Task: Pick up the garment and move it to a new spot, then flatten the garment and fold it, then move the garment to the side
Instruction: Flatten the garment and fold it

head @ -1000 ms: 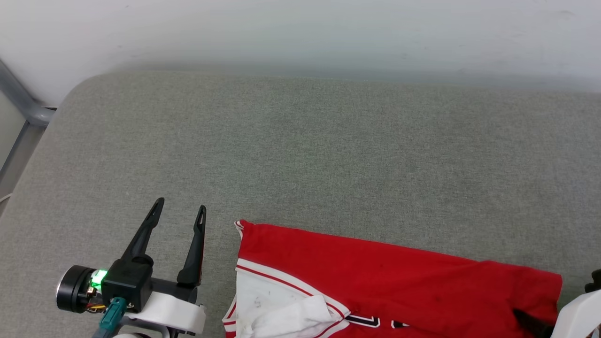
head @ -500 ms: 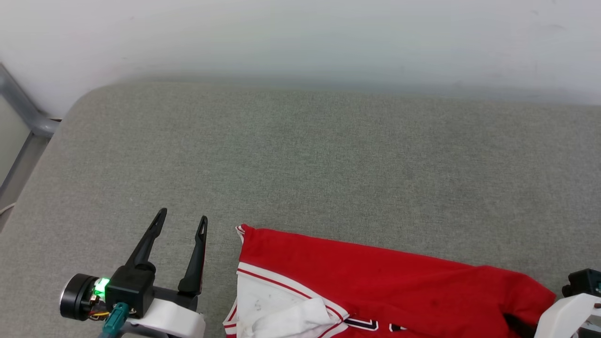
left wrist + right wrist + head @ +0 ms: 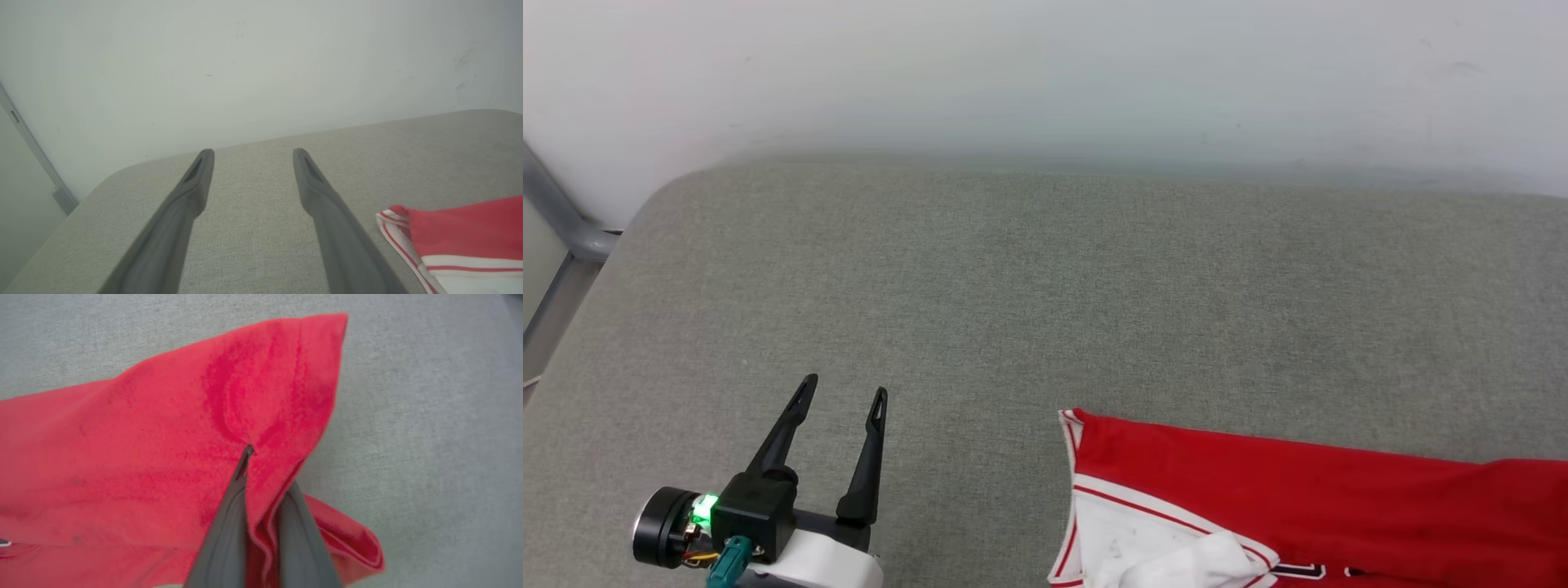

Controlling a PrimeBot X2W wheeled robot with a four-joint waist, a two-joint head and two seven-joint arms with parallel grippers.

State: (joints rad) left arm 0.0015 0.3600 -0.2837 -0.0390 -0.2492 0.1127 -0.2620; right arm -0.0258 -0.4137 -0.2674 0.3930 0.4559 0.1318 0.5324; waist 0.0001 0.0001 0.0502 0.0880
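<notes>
The garment (image 3: 1298,498), a red jersey with a white sleeve and red-and-white striped trim, lies on the grey cushion (image 3: 1045,302) at the lower right of the head view. My left gripper (image 3: 843,392) stands open at the lower left, empty, well to the left of the striped sleeve edge (image 3: 394,232). In the right wrist view my right gripper (image 3: 250,451) is shut on a pinched fold of the garment (image 3: 171,449) near its red corner, with cloth bunched between the two fingers.
A pale wall (image 3: 1045,73) runs behind the cushion. A grey metal frame (image 3: 556,212) stands off the cushion's rounded left corner. Bare grey cushion stretches from the garment to the wall.
My right gripper has shut on the garment. In the head view the garment now lies farther right while the left gripper and frame hold place. The view has tilted slightly.
</notes>
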